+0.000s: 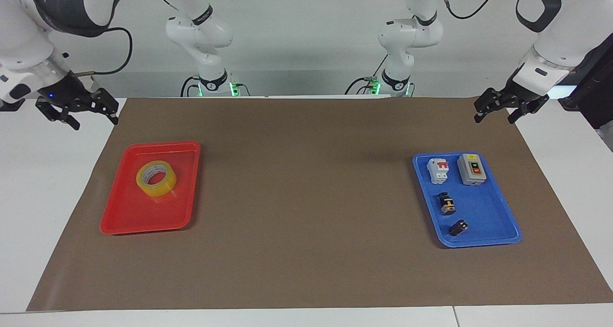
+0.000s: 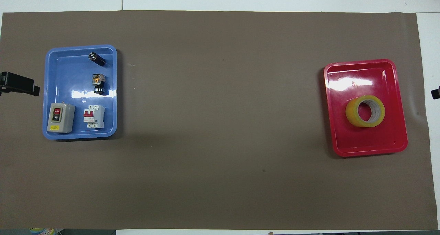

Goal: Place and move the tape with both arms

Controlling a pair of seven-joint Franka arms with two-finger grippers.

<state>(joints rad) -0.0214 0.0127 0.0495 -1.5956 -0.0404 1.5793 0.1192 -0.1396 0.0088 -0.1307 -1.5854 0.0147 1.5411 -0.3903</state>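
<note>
Tape [image 1: 156,178] lies flat in the red tray [image 1: 128,219] at the right arm's end of the table, in the half of the tray nearer to the robots, and nothing touches it. We judge that the placing is done, so the step in hand is for both arms to rest clear of the trays. To do this well, we keep each arm high and away from its tray, so that no finger catches a tray rim or knocks the roll out of its place. If we need to move the roll again, we come straight down over it, with one finger in the core and one outside the wall, and we close only when the fingers are low enough. The right gripper [image 1: 76,110] is up in the air over the white table edge beside the mat; its fingers stand wide apart and hold nothing. The left gripper [image 1: 505,107] waits over the mat corner at the left arm's end, near the blue tray [image 1: 498,238] with its small electrical parts; its fingers are also apart and empty.
</note>
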